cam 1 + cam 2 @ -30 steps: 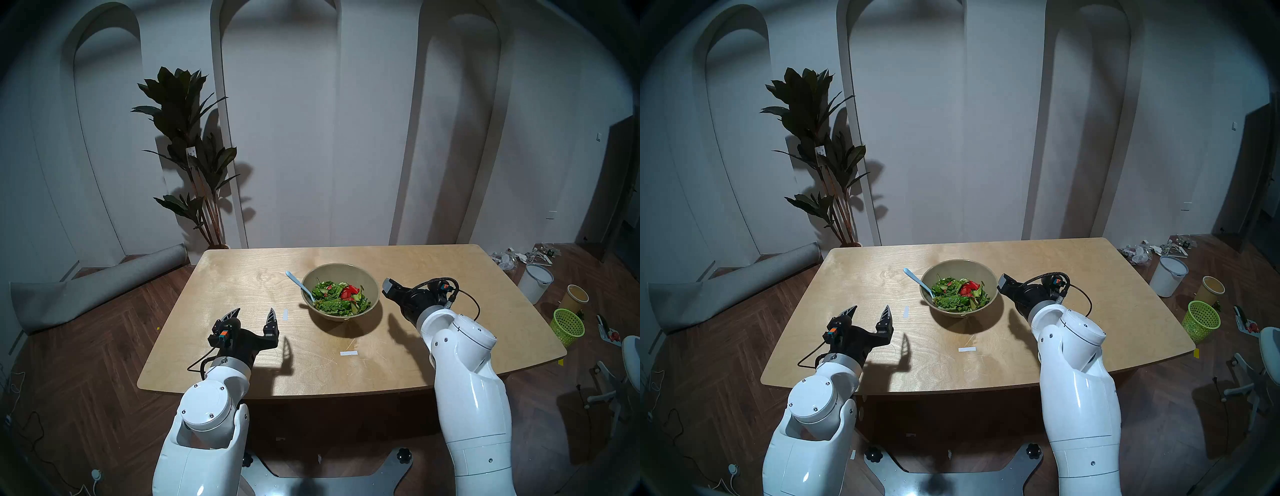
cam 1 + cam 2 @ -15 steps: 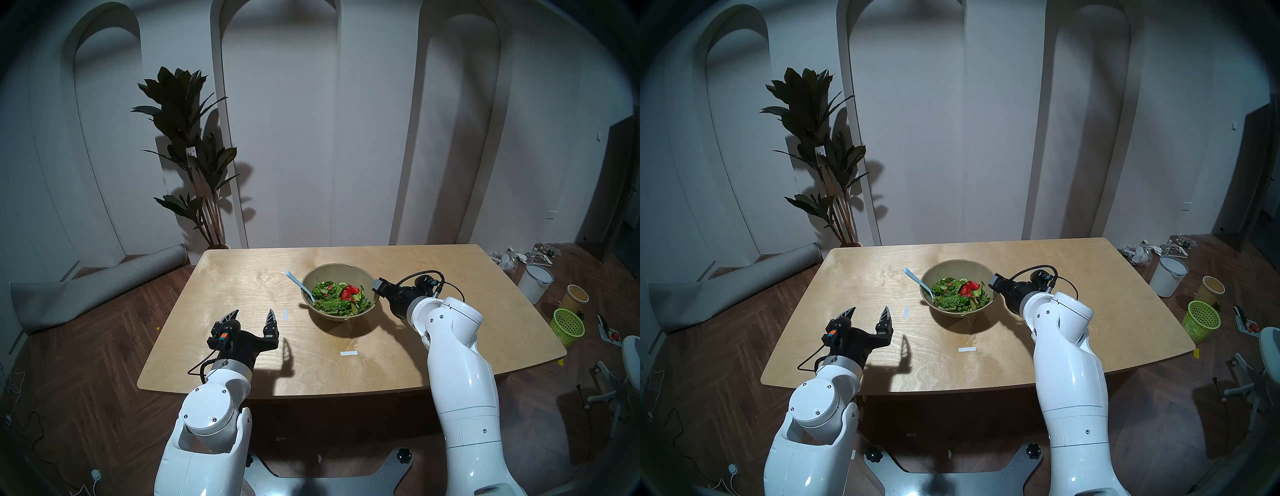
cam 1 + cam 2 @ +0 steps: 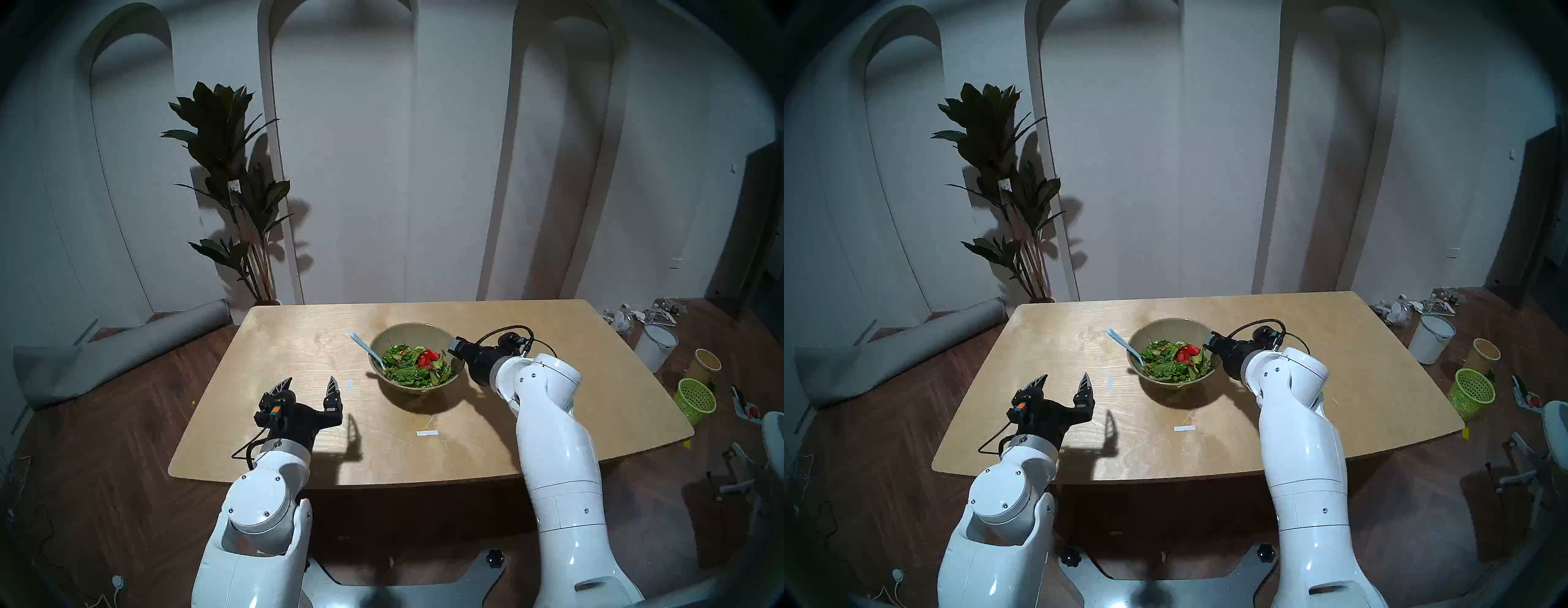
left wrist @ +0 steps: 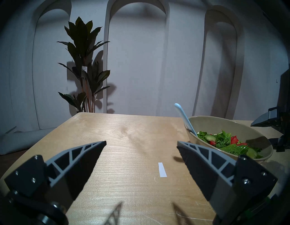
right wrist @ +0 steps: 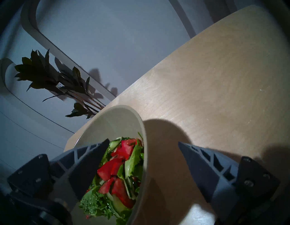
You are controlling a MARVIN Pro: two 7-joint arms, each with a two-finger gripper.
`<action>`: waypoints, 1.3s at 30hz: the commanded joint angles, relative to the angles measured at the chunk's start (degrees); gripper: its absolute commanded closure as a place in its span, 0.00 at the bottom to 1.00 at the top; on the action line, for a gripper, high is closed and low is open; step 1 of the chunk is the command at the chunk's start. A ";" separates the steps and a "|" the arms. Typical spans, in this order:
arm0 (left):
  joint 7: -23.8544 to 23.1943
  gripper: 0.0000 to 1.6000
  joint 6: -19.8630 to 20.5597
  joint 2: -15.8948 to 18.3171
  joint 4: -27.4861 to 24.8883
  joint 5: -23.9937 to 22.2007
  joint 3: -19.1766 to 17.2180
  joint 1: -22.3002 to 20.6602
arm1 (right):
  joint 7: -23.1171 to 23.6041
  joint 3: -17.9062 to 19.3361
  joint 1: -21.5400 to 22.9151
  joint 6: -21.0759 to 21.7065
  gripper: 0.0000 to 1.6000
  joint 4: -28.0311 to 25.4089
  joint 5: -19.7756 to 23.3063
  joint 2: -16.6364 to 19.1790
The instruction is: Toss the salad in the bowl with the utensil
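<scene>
The beige-olive bowl (image 3: pixel 410 330) stands mid-table, holding the salad (image 3: pixel 413 366) of green leaves, cucumber and red pieces. The pale blue utensil (image 3: pixel 365 346) leans on the bowl's left rim, its head in the leaves and its handle pointing up-left. My right gripper (image 5: pixel 143 141) is open and straddles the bowl's right rim (image 5: pixel 145 141): one finger hangs over the salad (image 5: pixel 122 165), the other outside the wall. Nothing is gripped. My left gripper (image 3: pixel 310 382) is open and empty above the table, well to the front-left of the bowl (image 4: pixel 227 124) and the utensil (image 4: pixel 182 114).
Two white tape strips (image 3: pixel 349 385) (image 3: pixel 427 433) lie on the wooden table (image 3: pixel 297 339). Off the table are a potted plant (image 3: pixel 231 170) at the back left, a rolled mat (image 3: pixel 119 352) on the left floor, and a white bucket (image 3: pixel 656 346) and lime-green basket (image 3: pixel 695 399) on the right floor.
My right arm has swung left toward the bowl; its open gripper went from beside the bowl to over the right rim. The left arm has barely moved.
</scene>
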 commanded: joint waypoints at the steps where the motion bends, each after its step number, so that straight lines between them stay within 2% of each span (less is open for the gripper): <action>1: -0.13 0.00 -0.53 0.15 -1.25 -0.25 0.33 -0.57 | 0.54 -0.57 0.90 -0.85 0.18 -0.51 0.10 -0.49; 4: 0.11 0.00 -0.52 0.19 -1.19 -0.31 0.51 -0.69 | 0.63 -0.73 0.99 -1.35 0.25 0.20 0.00 -0.31; 5: 0.17 0.00 -0.48 0.19 -1.16 -0.32 0.55 -0.74 | 0.69 -0.78 1.01 -1.47 0.37 0.39 -0.02 -0.22; 7: 0.24 0.00 -0.43 0.21 -1.05 -0.31 0.62 -0.85 | 0.74 -0.80 1.08 -1.58 0.45 0.70 0.03 -0.16; 11: 0.29 0.00 -0.39 0.23 -0.91 -0.35 0.72 -1.01 | 0.88 -0.99 1.32 -2.07 0.53 2.07 -0.06 -0.03; 14: 0.36 0.00 -0.34 0.24 -0.82 -0.34 0.83 -1.14 | 0.98 -1.15 1.31 -2.34 0.55 2.40 -0.10 0.05; 17: 0.38 0.00 -0.34 0.25 -0.77 -0.37 0.87 -1.19 | 1.01 -1.29 1.28 -2.49 0.66 2.51 -0.11 0.10; 18: 0.40 0.00 -0.36 0.27 -0.74 -0.38 0.89 -1.22 | 1.07 -1.29 1.28 -2.50 0.72 2.55 -0.03 0.08; 19: 0.42 0.00 -0.36 0.26 -0.71 -0.37 0.90 -1.25 | 1.01 -1.38 1.26 -2.58 0.89 2.54 -0.13 0.12; 20: 0.44 0.00 -0.36 0.27 -0.70 -0.38 0.92 -1.27 | 0.95 -1.48 1.24 -2.71 0.96 2.52 -0.24 0.14; 21: 0.46 0.00 -0.38 0.28 -0.67 -0.43 0.94 -1.30 | 0.88 -1.54 1.21 -2.82 1.00 2.49 -0.30 0.14; 36: 0.09 0.00 0.04 0.56 -0.90 -0.69 1.07 -1.60 | 0.82 -1.80 1.16 -3.04 1.00 2.53 -0.16 0.34; 39: -1.02 0.00 2.44 0.77 -2.50 -2.07 0.73 -1.89 | 0.80 -1.81 1.17 -3.04 1.00 2.54 -0.13 0.35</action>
